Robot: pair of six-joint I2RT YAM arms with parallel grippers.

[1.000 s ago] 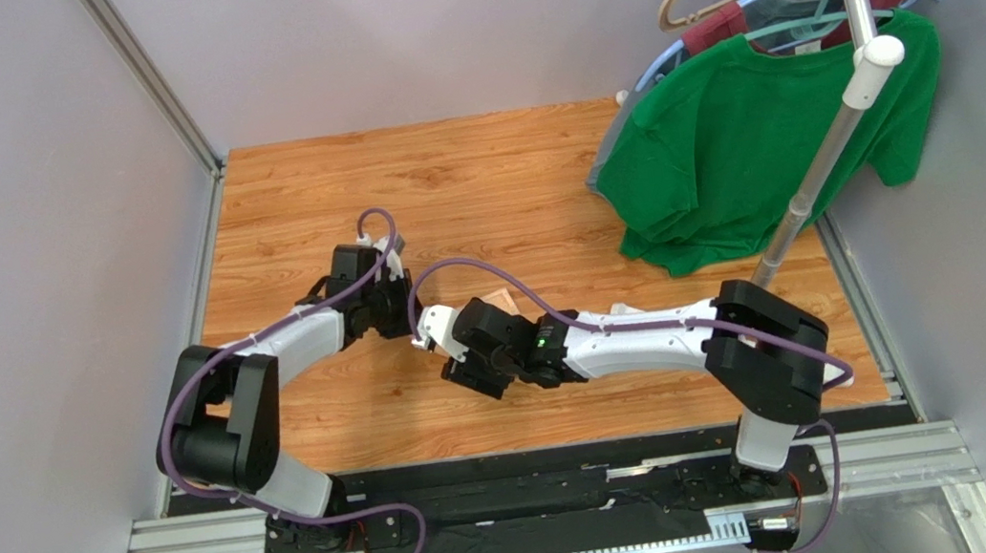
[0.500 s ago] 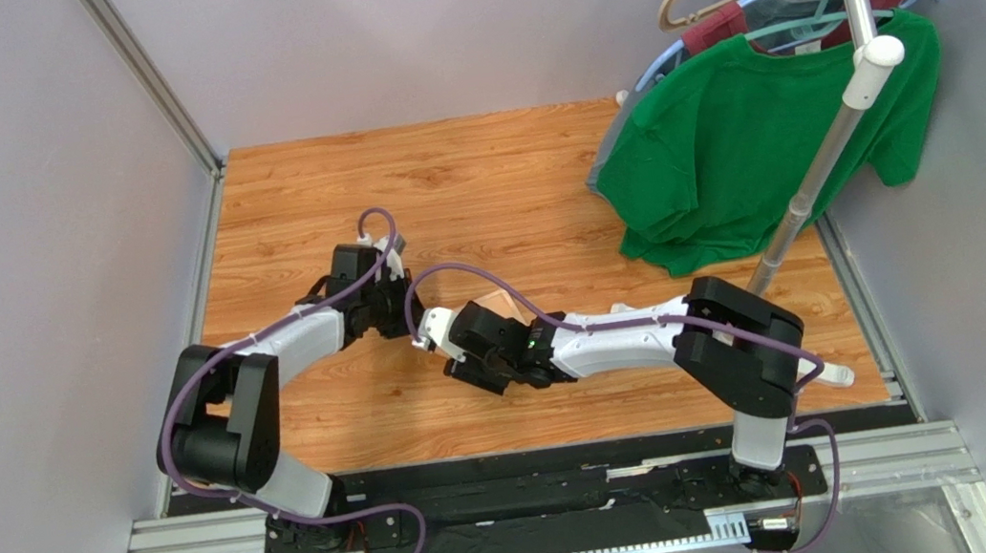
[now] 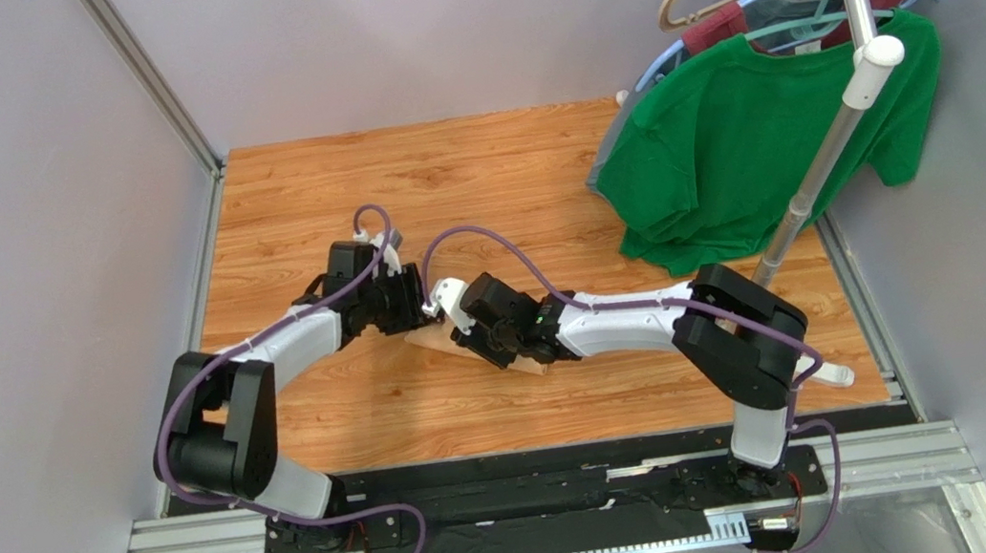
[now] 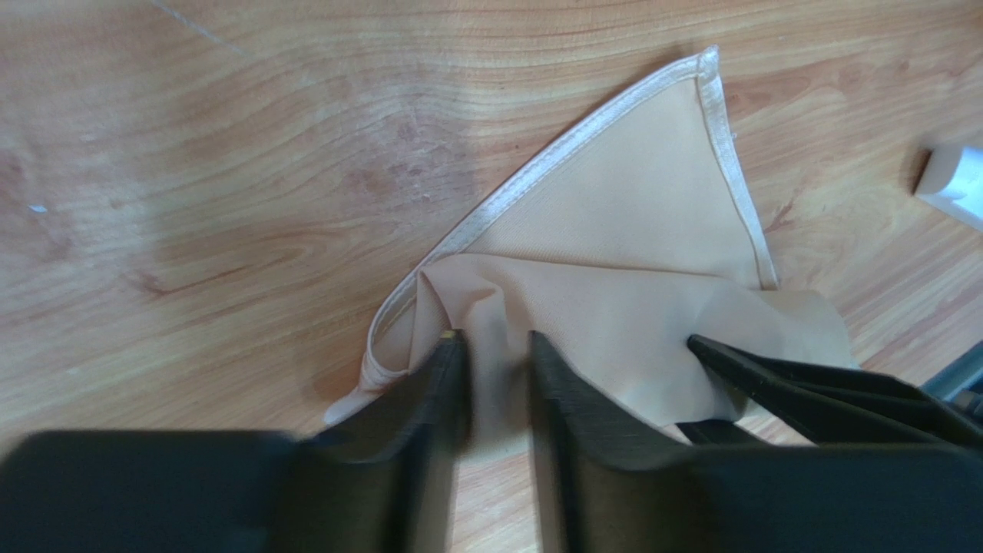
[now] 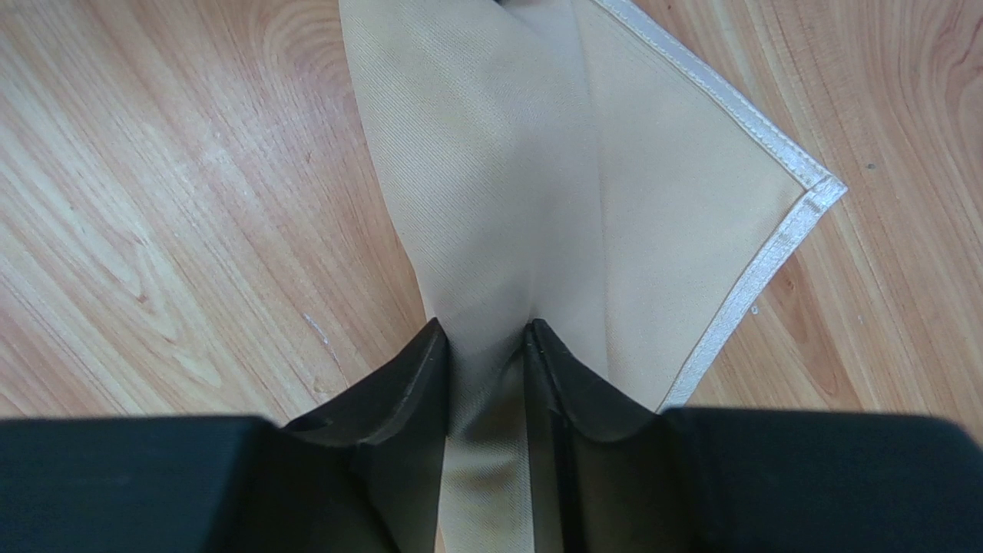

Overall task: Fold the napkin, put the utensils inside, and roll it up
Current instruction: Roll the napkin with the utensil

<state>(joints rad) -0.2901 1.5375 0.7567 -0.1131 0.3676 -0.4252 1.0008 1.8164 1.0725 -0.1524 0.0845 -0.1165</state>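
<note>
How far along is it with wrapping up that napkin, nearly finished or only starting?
Well along. Nothing looks finished: the napkin lies bunched on the table, not neatly folded. In hand: the right gripper closes on the cloth as the left gripper lets go, mid-roll. Left: finishing the roll.

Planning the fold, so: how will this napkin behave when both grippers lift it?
Likely floppy: the napkin creases and bunches where the left gripper pinched it. Probably light: it looks thin in the right gripper. Its sheen hints it may slip.
</note>
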